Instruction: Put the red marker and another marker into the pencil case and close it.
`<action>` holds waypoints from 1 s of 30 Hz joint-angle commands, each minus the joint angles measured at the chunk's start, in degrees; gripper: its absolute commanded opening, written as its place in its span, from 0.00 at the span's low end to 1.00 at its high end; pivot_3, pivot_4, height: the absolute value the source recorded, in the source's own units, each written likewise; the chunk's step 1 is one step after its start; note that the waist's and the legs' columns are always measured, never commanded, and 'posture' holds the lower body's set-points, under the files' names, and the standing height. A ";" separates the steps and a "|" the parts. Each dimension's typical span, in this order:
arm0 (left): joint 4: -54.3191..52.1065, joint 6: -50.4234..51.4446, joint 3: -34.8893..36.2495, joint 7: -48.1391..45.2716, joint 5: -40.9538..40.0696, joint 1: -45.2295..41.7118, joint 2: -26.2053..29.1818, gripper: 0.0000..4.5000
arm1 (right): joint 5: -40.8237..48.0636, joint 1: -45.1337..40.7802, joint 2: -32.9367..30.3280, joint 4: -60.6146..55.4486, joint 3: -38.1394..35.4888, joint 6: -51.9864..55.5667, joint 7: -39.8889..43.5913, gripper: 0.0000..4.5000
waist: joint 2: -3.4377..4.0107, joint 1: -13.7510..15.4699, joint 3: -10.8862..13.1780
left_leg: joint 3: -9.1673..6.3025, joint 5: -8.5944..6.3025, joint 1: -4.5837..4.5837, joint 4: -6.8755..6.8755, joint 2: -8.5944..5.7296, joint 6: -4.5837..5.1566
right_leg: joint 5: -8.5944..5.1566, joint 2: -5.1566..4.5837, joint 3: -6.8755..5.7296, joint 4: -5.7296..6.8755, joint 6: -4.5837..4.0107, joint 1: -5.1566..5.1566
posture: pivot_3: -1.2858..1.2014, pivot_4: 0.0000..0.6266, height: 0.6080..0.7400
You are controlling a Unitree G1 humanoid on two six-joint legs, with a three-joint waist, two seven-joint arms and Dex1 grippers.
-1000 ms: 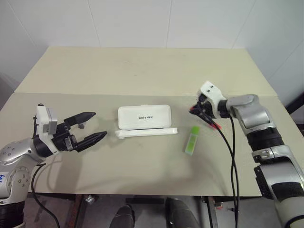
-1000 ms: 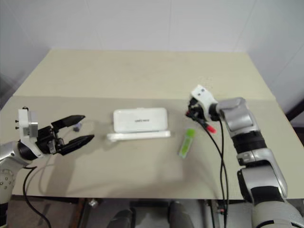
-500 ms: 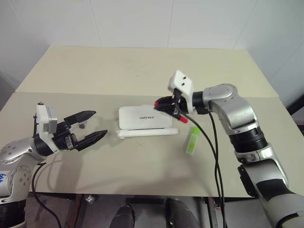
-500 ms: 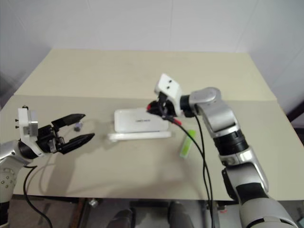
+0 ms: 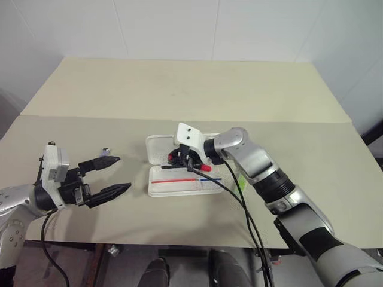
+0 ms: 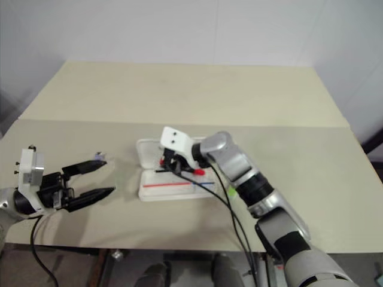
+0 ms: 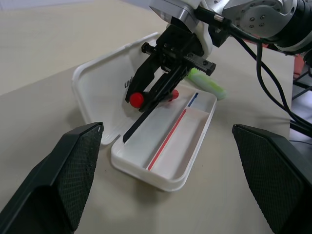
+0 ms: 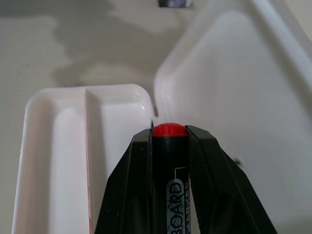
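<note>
Nearest the robot, the left pincer [image 5: 111, 174] hangs over the worktop [image 5: 179, 89] with its jaws spread wide and nothing between them, well apart from the case. Farther on, the pencil case [image 5: 185, 186] lies open, its lid tipped back and a red and blue stripe showing in the tray. The right pincer [image 7: 158, 90] is clamped on the red marker [image 7: 150, 105], holding it just above the tray near the hinge, tilted, not yet let go. So the first marker is judged nearly in. The lime-green highlighter [image 7: 207, 84] lies on the worktop just beside the case's far end, untouched; it and the closing remain. Nothing blocks the tray.
</note>
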 commanded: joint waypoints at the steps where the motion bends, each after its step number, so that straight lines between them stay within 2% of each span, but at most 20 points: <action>1: -1.65 -0.14 2.30 -0.16 -0.92 0.76 0.41 1.00 | -0.35 0.05 0.21 -3.69 0.66 -1.15 0.83 0.31 | 0.00 0.02 0.00 | 0.00 0.00 -0.01 0.00 0.00 0.00 | 0.00 0.00 0.00 -0.01 0.00 0.00 | 0.52 0.24 1.00; 8: -2.56 0.68 3.08 -0.43 -1.32 2.46 0.78 1.00 | -3.35 1.52 -1.05 -5.25 4.15 -4.20 2.26 0.31 | 0.00 -0.11 0.00 | 0.00 -0.01 0.00 -0.01 0.00 -0.01 | 0.00 0.01 0.00 -0.01 -0.01 0.00 | 0.52 0.24 1.00; 18: -2.98 0.84 3.47 -0.95 -1.19 3.44 1.13 1.00 | -5.05 2.35 0.26 -3.17 3.89 -6.97 0.77 0.31 | -0.01 -0.13 0.00 | 0.00 -0.01 0.01 -0.02 0.02 -0.01 | -0.02 0.02 -0.01 0.00 -0.03 0.00 | 0.52 0.24 1.00; 27: -3.58 0.82 3.35 -0.76 -1.20 3.70 0.67 1.00 | -4.68 3.68 -1.20 -7.19 3.84 -5.61 3.08 0.97 | -0.01 -0.16 0.00 | 0.00 -0.01 0.00 -0.04 0.02 -0.02 | -0.02 0.02 -0.01 -0.03 -0.04 -0.01 | 0.52 0.24 1.00; 30: -3.72 0.75 3.16 -0.72 -1.24 3.73 0.50 1.00 | -3.44 3.90 -2.39 -8.85 2.62 -4.23 4.28 0.99 | -0.01 -0.10 0.00 | 0.00 -0.02 0.00 -0.04 0.02 -0.02 | -0.03 0.02 -0.01 -0.03 -0.05 -0.01 | 0.52 0.24 1.00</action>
